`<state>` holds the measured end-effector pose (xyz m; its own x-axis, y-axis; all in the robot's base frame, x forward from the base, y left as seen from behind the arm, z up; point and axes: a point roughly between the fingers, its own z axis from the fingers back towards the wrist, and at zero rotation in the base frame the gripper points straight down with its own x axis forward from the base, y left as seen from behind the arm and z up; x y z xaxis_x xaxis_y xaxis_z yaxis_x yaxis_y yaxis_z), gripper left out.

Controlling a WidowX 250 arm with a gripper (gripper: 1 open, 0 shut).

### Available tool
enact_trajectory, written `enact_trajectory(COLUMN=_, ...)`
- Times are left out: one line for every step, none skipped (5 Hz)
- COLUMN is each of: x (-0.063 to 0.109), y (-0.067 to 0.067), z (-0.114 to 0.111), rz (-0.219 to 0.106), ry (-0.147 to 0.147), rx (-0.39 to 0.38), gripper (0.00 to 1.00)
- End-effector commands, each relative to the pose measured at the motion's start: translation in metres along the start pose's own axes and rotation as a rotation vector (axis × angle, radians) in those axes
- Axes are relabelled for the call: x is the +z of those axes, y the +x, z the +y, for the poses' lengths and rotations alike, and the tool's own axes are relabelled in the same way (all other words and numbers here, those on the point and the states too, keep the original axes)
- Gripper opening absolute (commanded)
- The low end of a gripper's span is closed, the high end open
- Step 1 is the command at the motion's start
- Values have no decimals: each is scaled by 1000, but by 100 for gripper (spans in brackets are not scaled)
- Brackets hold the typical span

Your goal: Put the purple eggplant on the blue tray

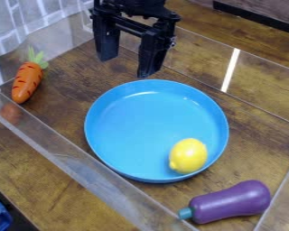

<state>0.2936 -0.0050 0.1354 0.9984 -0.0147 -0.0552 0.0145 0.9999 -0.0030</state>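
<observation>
The purple eggplant (229, 202) lies on the wooden table at the lower right, its teal stem cap pointing left, just outside the rim of the blue tray (135, 117). The round tray fills the middle of the view and holds a yellow lemon (188, 155) near its front right edge. My gripper (129, 54) hangs above the table at the top centre, behind the tray's far rim. Its two black fingers stand apart and open, with nothing between them. It is far from the eggplant.
An orange carrot (28, 79) with a green top lies at the far left. Clear plastic walls (75, 162) run along the front left and the right side of the wooden table.
</observation>
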Motion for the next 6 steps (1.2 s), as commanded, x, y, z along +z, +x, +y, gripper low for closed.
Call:
enact_trajectory(x=-6, y=-2, z=-3, rz=12, ry=-1, rx=-22, gripper=100)
enact_trajectory(x=-12, y=-4, z=-8, rz=22, ry=-3, rx=-56, gripper=100)
enact_trajectory(x=-18, y=-6, z=-12, rz=29, ry=-4, rx=-81, gripper=100)
enact_trajectory(x=-23, y=-8, z=-16, rz=34, ry=-6, rx=-107, gripper=100)
enact_trajectory(x=-28, y=-9, z=-21, rz=40, ry=-9, rx=-129, gripper=100)
enact_trajectory(x=-32, y=-11, z=-25, rz=46, ry=-11, rx=-155, gripper=100)
